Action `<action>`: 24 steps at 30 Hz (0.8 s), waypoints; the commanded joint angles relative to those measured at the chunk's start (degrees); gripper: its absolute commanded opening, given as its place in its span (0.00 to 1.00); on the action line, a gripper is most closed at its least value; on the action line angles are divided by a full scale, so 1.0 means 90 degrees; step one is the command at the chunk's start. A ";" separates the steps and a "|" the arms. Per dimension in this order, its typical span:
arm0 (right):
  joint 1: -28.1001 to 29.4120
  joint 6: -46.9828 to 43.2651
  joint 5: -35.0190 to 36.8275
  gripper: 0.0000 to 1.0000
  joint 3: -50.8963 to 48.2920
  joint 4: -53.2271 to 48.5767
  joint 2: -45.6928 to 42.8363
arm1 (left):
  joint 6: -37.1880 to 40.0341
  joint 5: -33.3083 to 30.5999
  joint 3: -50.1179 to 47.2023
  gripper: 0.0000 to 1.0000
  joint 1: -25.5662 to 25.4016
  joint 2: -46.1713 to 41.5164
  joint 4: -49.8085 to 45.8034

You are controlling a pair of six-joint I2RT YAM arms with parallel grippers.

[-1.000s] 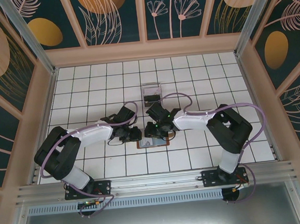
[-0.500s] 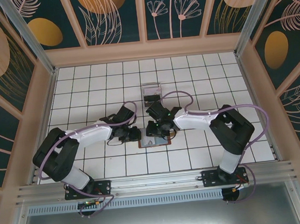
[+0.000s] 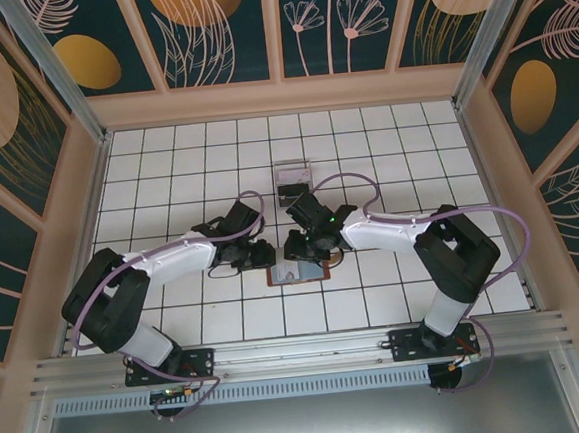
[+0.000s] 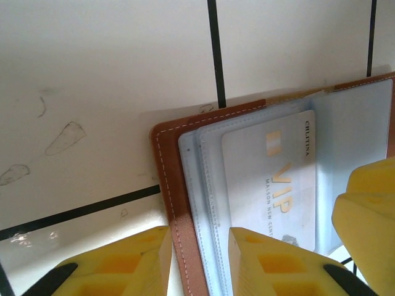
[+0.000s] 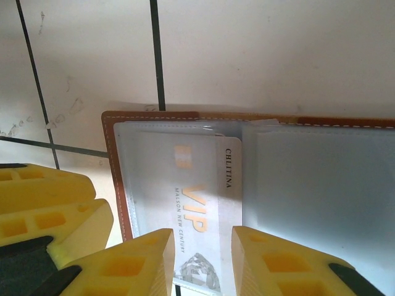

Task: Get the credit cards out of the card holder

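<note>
Toward the near edge of the tiled table, about midway between its side edges, the card holder lies open and flat. A pale VIP card is still tucked in its clear left pocket.

The left gripper sits at the holder's brown left border, jaws narrowly parted with the stitched edge between them. I cannot tell whether they pinch it.

The right gripper sits over the card's lower end, jaws also slightly apart. A grasp on the card cannot be confirmed.

To do this step well, the left should pin that border firmly so the leather does not slide or fold shut. The right needs a pad on the card itself, not the clear sleeve. It should draw the card straight along the pocket's opening, low and slow, since a tilt may jam a corner.
</note>
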 commanded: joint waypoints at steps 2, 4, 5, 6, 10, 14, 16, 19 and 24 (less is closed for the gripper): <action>-0.0043 -0.0020 0.0053 0.31 -0.0108 0.0086 -0.0110 | -0.0158 0.0112 0.0139 0.32 -0.0132 0.0243 0.0194; -0.0041 -0.0019 0.0044 0.31 -0.0111 0.0109 -0.0092 | -0.0151 0.0074 0.0151 0.32 -0.0157 0.0314 0.0189; -0.0052 -0.0019 0.0029 0.31 -0.0120 0.0122 -0.0078 | -0.0153 0.0047 0.0134 0.32 -0.0151 0.0335 0.0184; -0.0053 -0.0030 0.0007 0.31 -0.0135 0.0141 -0.0057 | -0.0144 0.0000 0.0122 0.31 -0.0159 0.0355 0.0166; -0.0050 -0.0107 -0.0088 0.29 -0.0133 0.0205 0.0055 | -0.0058 -0.0320 0.0102 0.28 -0.0163 0.0434 -0.0049; -0.0055 -0.0196 -0.0171 0.28 -0.0138 0.0298 0.0194 | -0.0044 -0.0346 0.0035 0.27 -0.0164 0.0464 -0.0032; -0.0060 -0.0250 -0.0167 0.28 -0.0110 0.0273 0.0298 | -0.0045 -0.0363 0.0016 0.28 -0.0161 0.0479 -0.0030; -0.0056 -0.0284 -0.0152 0.28 -0.0109 0.0258 0.0441 | -0.0033 -0.0377 0.0005 0.27 -0.0164 0.0493 -0.0032; -0.0054 -0.0275 -0.0087 0.28 -0.0134 0.0224 0.0519 | -0.0024 -0.0374 -0.0006 0.27 -0.0167 0.0503 -0.0041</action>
